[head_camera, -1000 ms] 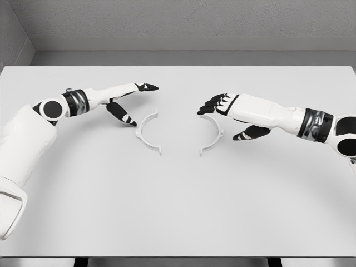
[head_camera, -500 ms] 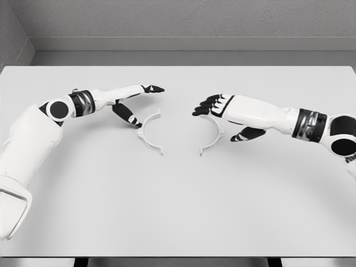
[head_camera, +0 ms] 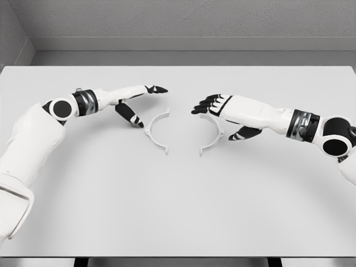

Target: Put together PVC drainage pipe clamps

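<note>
Two white half-ring clamp pieces lie flat on the white table (head_camera: 178,206). The left clamp half (head_camera: 155,131) opens to the right; the right clamp half (head_camera: 213,133) opens to the left, with a gap between them. My left hand (head_camera: 140,104) is open, its fingers stretched out above and its thumb against the left half's outer edge. My right hand (head_camera: 218,114) hovers open over the right half's upper end, black fingertips (head_camera: 201,105) pointing left, thumb (head_camera: 243,133) just outside the ring's right side.
A grey wall (head_camera: 178,22) runs behind the table's far edge. Both forearms lie low over the tabletop at either side.
The left hand has slid right, pushing the left clamp half closer to the right one. The right hand has crept slightly left; its clamp half has stayed put.
</note>
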You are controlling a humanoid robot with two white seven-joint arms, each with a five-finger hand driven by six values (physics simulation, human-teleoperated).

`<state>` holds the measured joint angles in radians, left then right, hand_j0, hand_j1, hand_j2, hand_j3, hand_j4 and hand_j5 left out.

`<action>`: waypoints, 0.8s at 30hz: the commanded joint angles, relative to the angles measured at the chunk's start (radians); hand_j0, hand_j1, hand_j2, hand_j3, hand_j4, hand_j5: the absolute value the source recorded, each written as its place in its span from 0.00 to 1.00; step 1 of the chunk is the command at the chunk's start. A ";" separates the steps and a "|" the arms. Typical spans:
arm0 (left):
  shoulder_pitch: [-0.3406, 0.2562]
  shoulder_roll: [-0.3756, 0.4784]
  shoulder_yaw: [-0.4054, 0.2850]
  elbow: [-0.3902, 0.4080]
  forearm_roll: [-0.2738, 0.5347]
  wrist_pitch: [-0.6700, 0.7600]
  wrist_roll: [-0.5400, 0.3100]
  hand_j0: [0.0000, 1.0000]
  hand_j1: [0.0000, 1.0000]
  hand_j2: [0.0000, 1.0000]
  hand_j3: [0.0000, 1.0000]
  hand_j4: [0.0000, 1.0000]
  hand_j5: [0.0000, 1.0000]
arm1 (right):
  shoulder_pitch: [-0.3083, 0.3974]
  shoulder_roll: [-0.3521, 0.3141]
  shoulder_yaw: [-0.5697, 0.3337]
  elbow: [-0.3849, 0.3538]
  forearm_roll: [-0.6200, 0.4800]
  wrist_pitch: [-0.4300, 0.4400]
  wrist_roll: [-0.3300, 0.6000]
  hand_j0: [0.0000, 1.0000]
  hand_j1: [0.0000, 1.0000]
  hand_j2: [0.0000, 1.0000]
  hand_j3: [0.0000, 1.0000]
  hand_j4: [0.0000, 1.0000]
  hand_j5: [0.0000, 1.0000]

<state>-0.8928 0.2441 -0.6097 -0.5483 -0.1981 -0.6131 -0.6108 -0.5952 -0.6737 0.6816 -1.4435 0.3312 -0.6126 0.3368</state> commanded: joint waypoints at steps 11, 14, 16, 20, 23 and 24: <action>-0.006 -0.005 0.002 0.001 0.003 0.002 0.000 1.00 1.00 1.00 1.00 1.00 1.00 | 0.000 0.019 0.021 0.058 0.035 0.002 -0.036 1.00 1.00 1.00 1.00 1.00 1.00; -0.006 -0.009 0.002 0.007 0.002 0.002 0.000 1.00 1.00 1.00 1.00 1.00 1.00 | -0.002 0.026 0.021 0.075 0.037 0.002 -0.038 1.00 1.00 1.00 1.00 1.00 1.00; -0.006 -0.009 0.002 0.007 0.002 0.002 0.000 1.00 1.00 1.00 1.00 1.00 1.00 | -0.002 0.028 0.021 0.083 0.043 0.002 -0.038 1.00 1.00 1.00 1.00 1.00 1.00; -0.006 -0.020 0.002 0.008 0.002 0.002 0.000 1.00 1.00 1.00 1.00 1.00 1.00 | -0.012 0.039 0.035 0.114 0.062 0.002 -0.062 1.00 1.00 1.00 1.00 1.00 1.00; -0.006 -0.026 0.002 0.008 -0.009 0.002 0.000 1.00 1.00 1.00 1.00 1.00 1.00 | -0.015 0.040 0.042 0.117 0.065 0.002 -0.064 1.00 1.00 1.00 1.00 1.00 1.00; -0.006 -0.026 0.002 0.008 -0.009 0.002 0.000 1.00 1.00 1.00 1.00 1.00 1.00 | -0.015 0.040 0.042 0.121 0.066 0.002 -0.064 1.00 1.00 1.00 1.00 1.00 1.00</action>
<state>-0.8989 0.2204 -0.6102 -0.5393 -0.2110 -0.6131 -0.6113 -0.6121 -0.6347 0.7214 -1.3299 0.4003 -0.6123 0.2759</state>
